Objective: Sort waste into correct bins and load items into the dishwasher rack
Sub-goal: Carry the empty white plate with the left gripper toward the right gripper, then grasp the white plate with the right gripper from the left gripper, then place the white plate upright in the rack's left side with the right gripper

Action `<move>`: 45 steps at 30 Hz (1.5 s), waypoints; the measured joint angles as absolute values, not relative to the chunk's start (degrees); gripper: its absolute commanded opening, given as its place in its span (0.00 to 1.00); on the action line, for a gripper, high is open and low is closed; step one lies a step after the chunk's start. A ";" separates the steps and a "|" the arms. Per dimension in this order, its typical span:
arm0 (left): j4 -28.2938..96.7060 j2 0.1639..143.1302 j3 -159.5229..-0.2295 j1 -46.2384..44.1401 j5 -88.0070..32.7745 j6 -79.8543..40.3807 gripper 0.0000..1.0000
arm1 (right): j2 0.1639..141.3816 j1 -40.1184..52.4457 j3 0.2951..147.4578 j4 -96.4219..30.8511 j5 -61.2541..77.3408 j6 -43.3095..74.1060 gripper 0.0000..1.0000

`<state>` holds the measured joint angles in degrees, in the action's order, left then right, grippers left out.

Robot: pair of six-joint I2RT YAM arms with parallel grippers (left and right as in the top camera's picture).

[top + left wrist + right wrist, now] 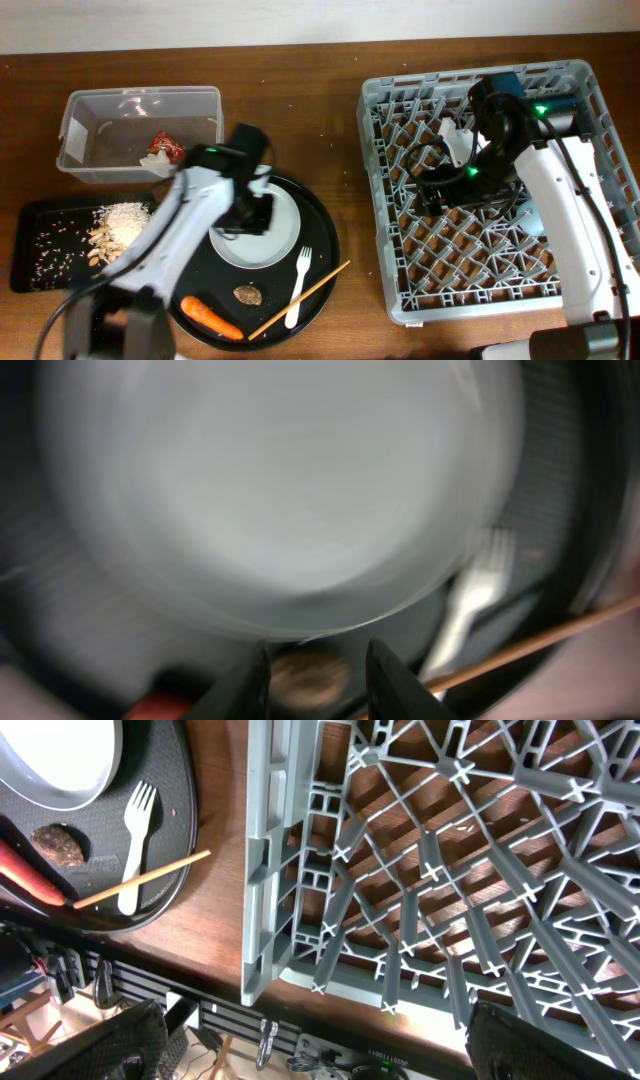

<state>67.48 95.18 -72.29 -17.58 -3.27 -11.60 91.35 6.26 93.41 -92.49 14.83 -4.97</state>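
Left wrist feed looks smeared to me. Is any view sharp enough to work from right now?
Left wrist: heavy motion blur, the plate a pale smear, the fork and brown lump soft; overhead: evenly lit and sharp on the dishwasher rack, only the left arm streaked; right wrist: crisp, best for detail.

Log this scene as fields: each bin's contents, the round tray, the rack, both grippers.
Clear tub: red wrapper, white tissue
Flat tray: rice, food scraps
Round tray: plate, fork, carrot, brown lump, wooden stick
Rack: partly hidden by right arm
Left gripper: open, above plate
Right gripper: open, above rack
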 measured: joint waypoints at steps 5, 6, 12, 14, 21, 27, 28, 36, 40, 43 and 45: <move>75.53 81.54 -73.21 4.23 6.35 -20.40 0.52 | 91.35 6.85 93.38 -87.02 17.19 -2.11 0.98; 75.53 80.38 -73.41 8.88 5.58 -20.62 0.52 | 91.35 7.79 93.36 -85.78 17.76 -1.04 0.98; 75.68 79.99 -73.45 14.81 2.70 -20.58 0.54 | 94.63 32.42 93.34 -73.23 13.10 11.00 0.98; 75.64 79.99 -73.45 14.81 2.33 -20.56 0.56 | 101.93 39.18 93.43 -66.28 11.62 13.17 0.98; 75.64 79.99 -73.45 14.81 1.91 -20.40 0.58 | 119.83 42.04 93.30 -55.88 9.93 20.82 0.86; 75.42 79.99 -73.45 14.81 1.89 -20.38 0.60 | 124.62 42.11 93.30 -51.86 9.89 24.21 0.44; 75.40 79.99 -73.45 14.81 1.91 -20.38 0.60 | 125.05 42.15 93.30 -51.57 9.89 24.34 0.32; 73.95 79.99 -72.58 14.81 1.91 -20.38 0.60 | 125.34 42.57 93.51 -51.24 10.17 25.52 0.04; 73.69 79.99 -71.66 14.81 1.91 -20.38 0.60 | 125.27 42.41 94.63 -55.51 7.84 25.50 0.04; 73.25 79.99 -71.66 14.81 1.91 -20.38 0.60 | 120.42 40.86 96.42 -62.13 0.89 25.21 0.04; 73.23 79.99 -71.66 14.81 1.91 -20.38 0.60 | 114.48 38.33 97.41 -65.25 -5.32 23.94 0.04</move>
<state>73.23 79.99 -71.66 14.81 1.91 -20.38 114.48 38.33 97.41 -65.25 -5.32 23.94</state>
